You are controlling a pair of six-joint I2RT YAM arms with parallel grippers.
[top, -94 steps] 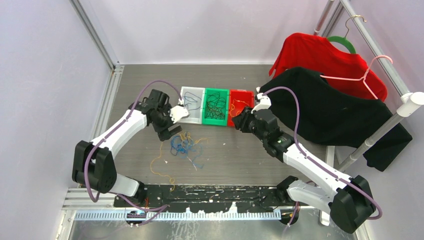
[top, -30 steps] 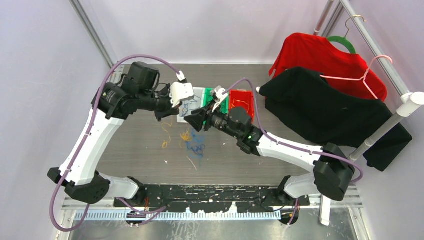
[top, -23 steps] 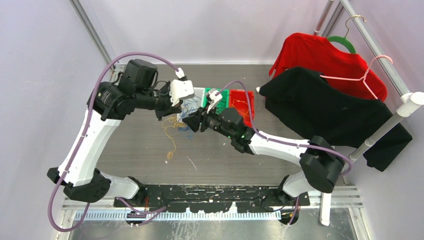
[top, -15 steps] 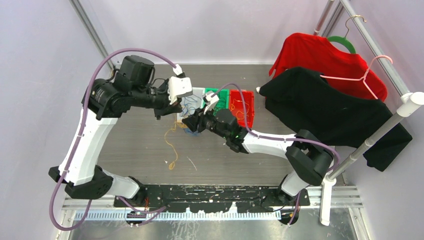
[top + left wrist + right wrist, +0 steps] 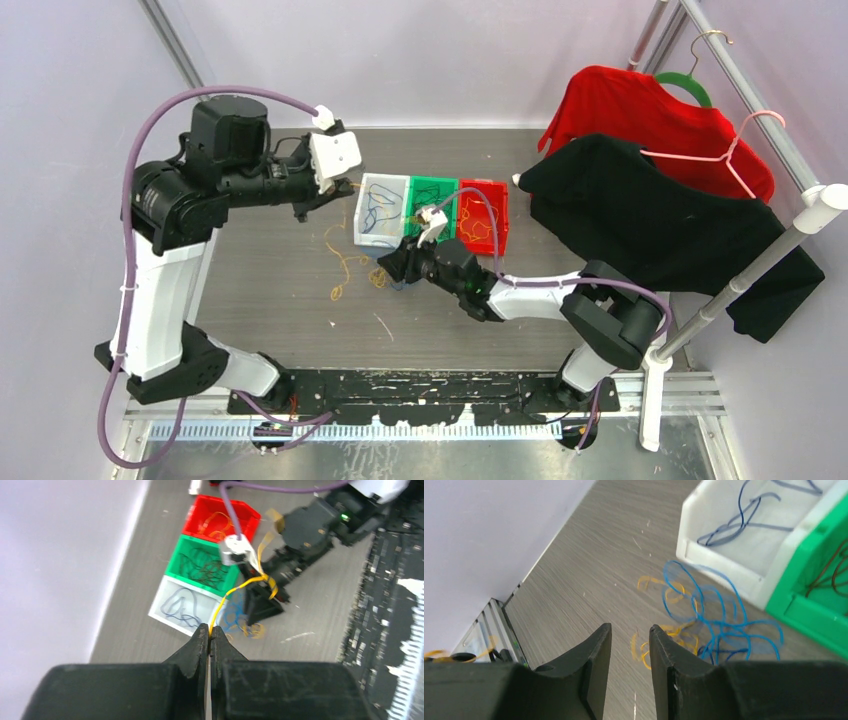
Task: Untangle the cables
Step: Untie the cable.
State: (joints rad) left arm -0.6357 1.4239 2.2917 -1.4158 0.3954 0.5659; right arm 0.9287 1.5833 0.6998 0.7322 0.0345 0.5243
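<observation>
Raised further back, left fingers (image 5: 196,647) pinch an orange-yellow cable (image 5: 245,583); right fingers (image 5: 596,655) stand narrowly apart, empty.

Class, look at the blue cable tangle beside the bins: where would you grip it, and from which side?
Likely best: grip the blue cable tangle where its loops bunch, clear of the yellow strands, from above on the open-table side: it lies flat, and the white bin and green bin wall its far side.
</observation>
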